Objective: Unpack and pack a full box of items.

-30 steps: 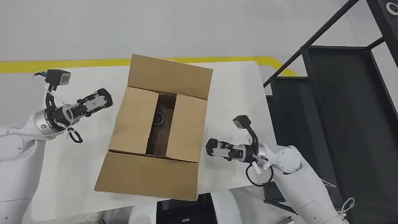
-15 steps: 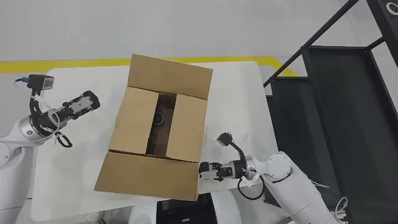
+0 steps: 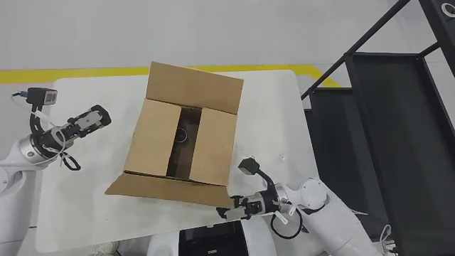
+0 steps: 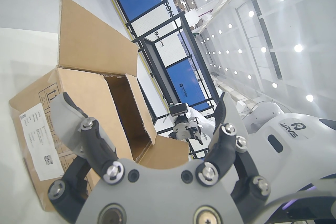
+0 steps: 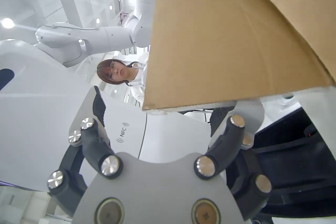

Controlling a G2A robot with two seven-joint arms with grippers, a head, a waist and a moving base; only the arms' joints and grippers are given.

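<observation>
Brown cardboard box (image 3: 181, 142) sits mid white worktop (image 3: 274, 107), a bit skewed to its edges. Far flap stands up; left & right flaps are folded in over the top w/ a narrow dark slot btw them. Sth dark and round shows inside, can't tell what. Near flap (image 3: 167, 188) angles out toward the worktop's near edge. White label on the box's left wall.

Left hand (image 3: 96, 119) hangs over the left part of the worktop, well apart from the box, fingers spread wide, holding nothing. Right hand (image 3: 229, 214) is at the near edge, just under the near flap's right corner. Its fingers are apart, flap edge over the gap, not clamped.

Room: bare worktop left of the box, narrower strip right of it. Black metal rack (image 3: 384, 107) stands right of the worktop, near its far-right corner
</observation>
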